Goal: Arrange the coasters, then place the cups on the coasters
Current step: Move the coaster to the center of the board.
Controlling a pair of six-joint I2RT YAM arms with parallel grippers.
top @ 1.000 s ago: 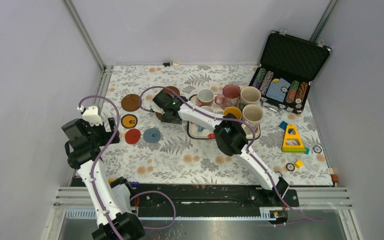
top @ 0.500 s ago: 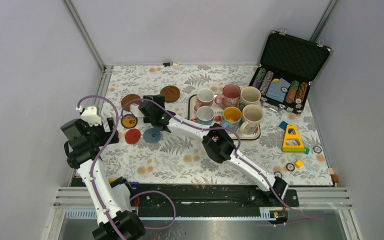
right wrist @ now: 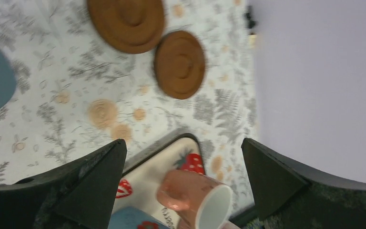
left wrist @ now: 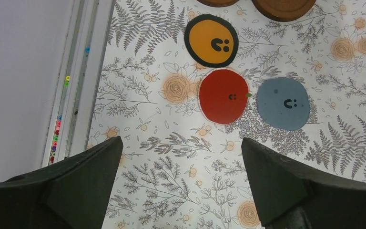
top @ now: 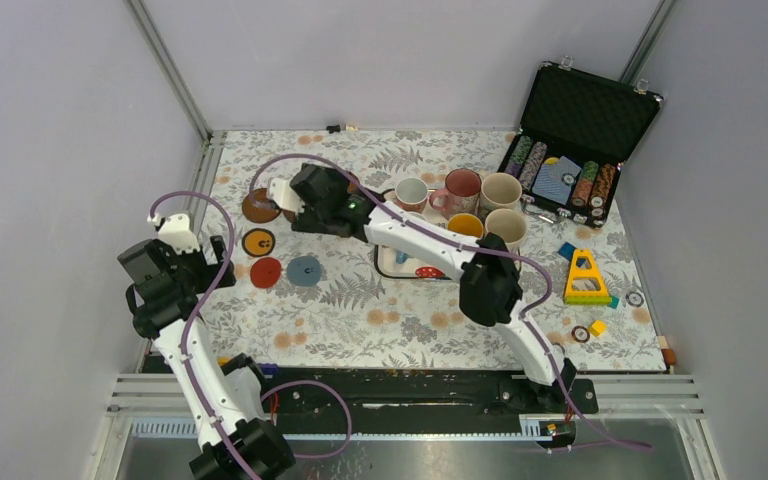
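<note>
Coaster step in hand: right gripper (right wrist: pixel 183 157), jaws apart and empty, hangs near two brown coasters (right wrist: pixel 179 63) beside the tray (right wrist: pixel 164 174) of cups (top: pixel 460 190), left gripper (left wrist: pixel 181 148) likewise apart; next probably needs an edge pinch on one.

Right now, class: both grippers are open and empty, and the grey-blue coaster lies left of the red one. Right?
No: the left wrist view shows the grey-blue coaster right of the red coaster. The left gripper and right gripper are indeed open and empty.
</note>
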